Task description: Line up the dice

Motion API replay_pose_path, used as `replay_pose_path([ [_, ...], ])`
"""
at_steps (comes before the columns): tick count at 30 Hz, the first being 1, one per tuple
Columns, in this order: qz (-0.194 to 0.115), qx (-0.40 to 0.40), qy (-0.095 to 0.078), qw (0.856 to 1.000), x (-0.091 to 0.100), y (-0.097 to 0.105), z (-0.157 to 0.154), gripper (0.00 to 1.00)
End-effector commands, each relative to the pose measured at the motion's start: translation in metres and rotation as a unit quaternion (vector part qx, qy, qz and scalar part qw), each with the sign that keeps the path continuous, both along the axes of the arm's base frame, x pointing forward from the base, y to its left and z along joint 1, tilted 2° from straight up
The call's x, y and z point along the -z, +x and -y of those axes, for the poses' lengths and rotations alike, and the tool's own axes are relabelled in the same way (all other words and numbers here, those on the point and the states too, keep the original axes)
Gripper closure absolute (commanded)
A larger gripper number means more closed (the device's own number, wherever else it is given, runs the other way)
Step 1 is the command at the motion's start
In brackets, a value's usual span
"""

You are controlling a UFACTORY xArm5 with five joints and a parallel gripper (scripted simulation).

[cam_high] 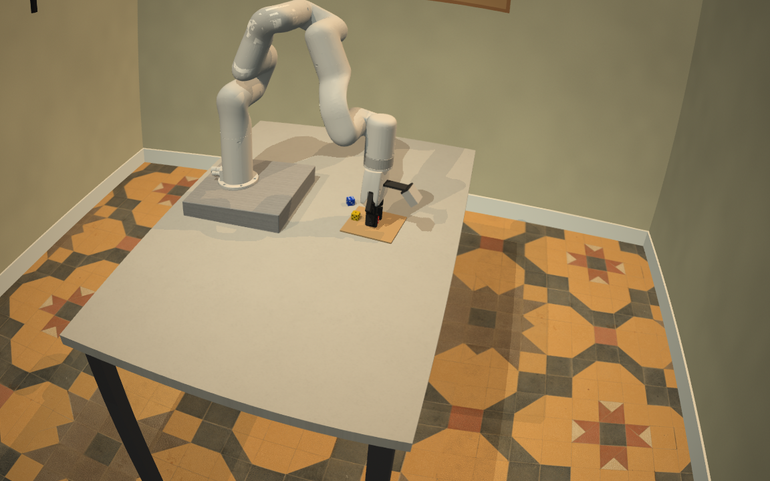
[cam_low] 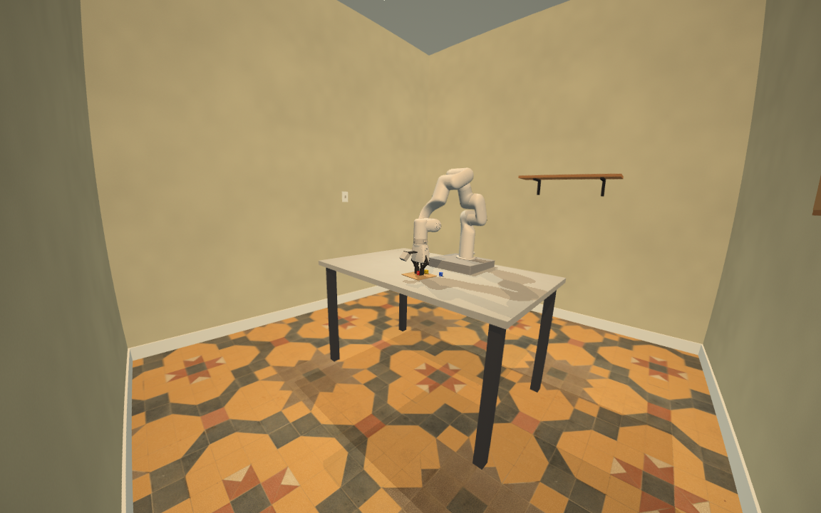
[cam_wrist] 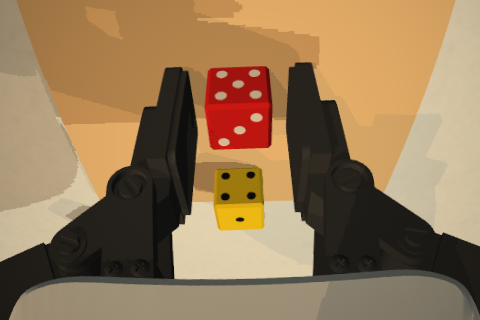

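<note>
My gripper [cam_high: 375,220] [cam_low: 420,273] [cam_wrist: 240,97] is open, low over the orange mat [cam_high: 392,234] [cam_wrist: 400,10]. Its fingers stand either side of the red die [cam_wrist: 239,122], with a gap on both sides. The red die sits flat on the mat, 3 on top, 5 on its outward side. The yellow die [cam_high: 355,215] [cam_wrist: 239,200] lies flat on the mat near its base-side edge, 1 on top, in line with the red die towards the base. The blue die [cam_high: 350,200] [cam_low: 440,274] is on the table off the mat; its top number is too small to read.
The grey base block [cam_high: 244,194] [cam_low: 465,264] stands on the table [cam_high: 268,298] [cam_low: 368,268], on the base side of the dice. The camera bracket [cam_high: 398,186] sticks out from my wrist away from the base. The mat lies near the table's outer edge.
</note>
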State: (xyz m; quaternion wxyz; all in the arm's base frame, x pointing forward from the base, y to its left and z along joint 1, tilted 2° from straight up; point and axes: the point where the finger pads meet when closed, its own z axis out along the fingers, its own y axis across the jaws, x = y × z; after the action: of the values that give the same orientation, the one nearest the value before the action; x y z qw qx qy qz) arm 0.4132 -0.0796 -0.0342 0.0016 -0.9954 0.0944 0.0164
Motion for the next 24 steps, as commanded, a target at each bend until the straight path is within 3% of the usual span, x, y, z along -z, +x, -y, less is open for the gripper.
replay_pose_path([
  [1, 0.002, 0.0, 0.0, 1.0, -0.004, 0.001, 0.0, 0.64],
  [6, 0.002, 0.0, 0.0, 1.0, -0.019, 0.002, 0.001, 0.64],
  [14, 0.002, 0.0, 0.0, 1.0, -0.062, 0.003, 0.001, 0.64],
  [24, 0.002, 0.0, 0.0, 1.0, -0.088, 0.004, 0.001, 0.64],
])
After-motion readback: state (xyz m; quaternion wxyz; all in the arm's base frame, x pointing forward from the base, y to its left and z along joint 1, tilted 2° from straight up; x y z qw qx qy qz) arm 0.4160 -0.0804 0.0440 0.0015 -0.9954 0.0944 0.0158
